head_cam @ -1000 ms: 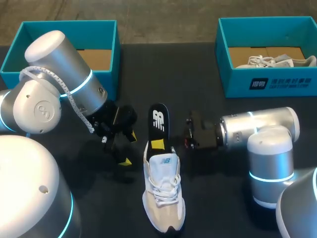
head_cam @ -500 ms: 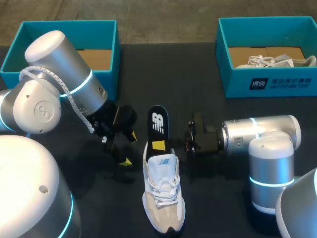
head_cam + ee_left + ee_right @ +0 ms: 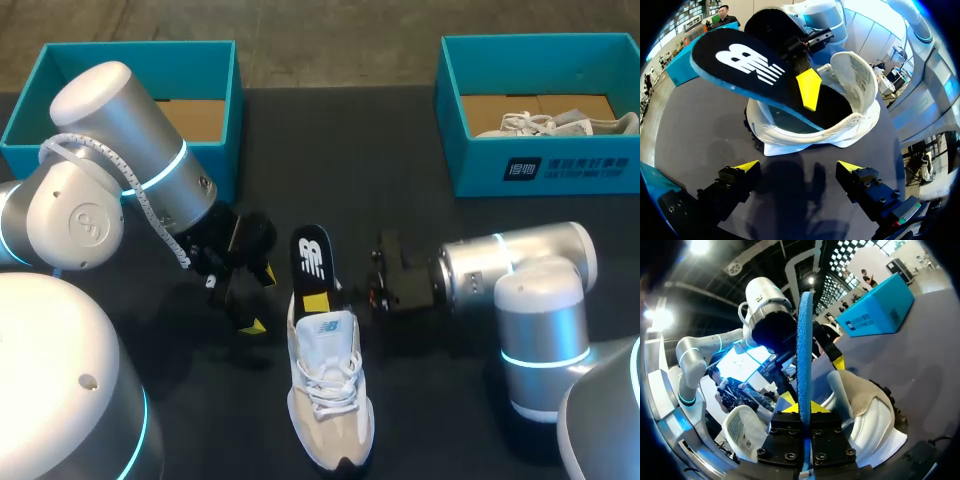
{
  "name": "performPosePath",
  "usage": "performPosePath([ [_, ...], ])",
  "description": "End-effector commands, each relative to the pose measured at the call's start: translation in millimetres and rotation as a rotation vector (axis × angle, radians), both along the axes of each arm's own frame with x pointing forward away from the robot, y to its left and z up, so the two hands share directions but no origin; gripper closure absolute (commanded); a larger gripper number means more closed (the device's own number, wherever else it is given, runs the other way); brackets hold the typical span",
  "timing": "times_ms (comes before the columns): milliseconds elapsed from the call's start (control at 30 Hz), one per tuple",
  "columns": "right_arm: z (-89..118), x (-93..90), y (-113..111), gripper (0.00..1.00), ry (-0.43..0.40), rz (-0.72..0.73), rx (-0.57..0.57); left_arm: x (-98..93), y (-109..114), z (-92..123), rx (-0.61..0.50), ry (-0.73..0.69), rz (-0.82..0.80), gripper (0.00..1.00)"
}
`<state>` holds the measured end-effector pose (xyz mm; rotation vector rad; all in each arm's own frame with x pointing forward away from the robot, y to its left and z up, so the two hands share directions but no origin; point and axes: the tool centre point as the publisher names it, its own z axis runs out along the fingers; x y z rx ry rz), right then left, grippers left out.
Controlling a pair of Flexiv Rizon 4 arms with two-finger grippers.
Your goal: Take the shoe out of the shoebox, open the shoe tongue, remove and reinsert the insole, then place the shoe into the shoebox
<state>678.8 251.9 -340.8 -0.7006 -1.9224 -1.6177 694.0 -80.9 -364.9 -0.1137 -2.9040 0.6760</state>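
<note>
Pinching a thin black insole [image 3: 312, 255] — right fingers [image 3: 316, 302] — over pale shoe [image 3: 330, 400].

Lab notes: flat matte black counter [image 3: 430, 420] spans the view. Lighting is even, with soft shadows on its surface.

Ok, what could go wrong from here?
1. Nothing holds the shoe: the left end effector is open and clear of it, so pushing the insole in could slide or tip it.
2. The right end effector pinches the insole with most of it outside the shoe; it may buckle at the collar.
</note>
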Motion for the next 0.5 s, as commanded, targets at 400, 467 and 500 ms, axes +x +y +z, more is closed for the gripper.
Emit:
performPosePath([
  [400, -5.7, -15.0, 0.2, 1.00, 0.054, 0.019, -0.040, -0.7, 0.6, -0.4, -0.001, -0.001, 0.000, 0.00],
  [467, -5.6, -15.2, 0.4, 1.00, 0.057, 0.019, -0.041, -0.7, 0.6, -0.4, -0.001, -0.001, 0.000, 0.00],
  [500, -5.6, -15.4, 0.7, 1.00, 0.057, 0.018, -0.039, -0.7, 0.6, -0.4, -0.001, -0.001, 0.000, 0.00],
])
